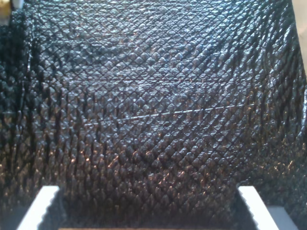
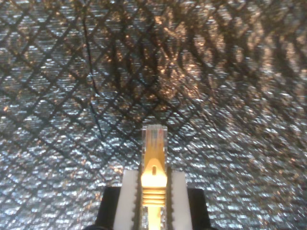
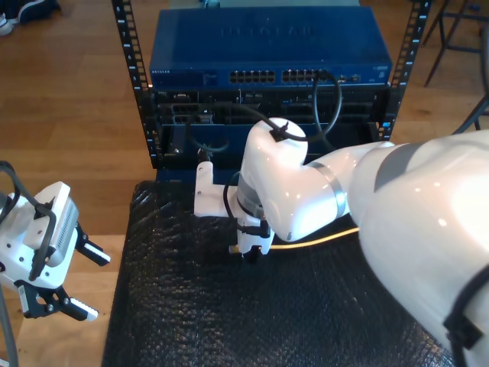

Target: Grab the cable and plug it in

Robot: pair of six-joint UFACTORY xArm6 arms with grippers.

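In the exterior view the big white arm fills the right half of the frame and hides most of the cable (image 3: 321, 238), leaving a pale-yellow stretch at mid-frame just above the black textured mat (image 3: 191, 306); my second gripper (image 3: 246, 251) hangs low over the mat at centre, its fingertips hard to make out there. The second wrist view shows them clearly: the white fingers (image 2: 128, 201) are pinching the yellow boot of the cable (image 2: 153, 187), whose long axis runs straight out from the jaws, with the clear plug (image 2: 154, 139) pointing away over the mat. My first gripper (image 3: 76, 279) sits at the exterior view's lower left, off the mat's edge, tilted, its jaws spread with nothing between them. Behind the mat, at top centre, stands a blue network switch (image 3: 267, 46) in a rack.
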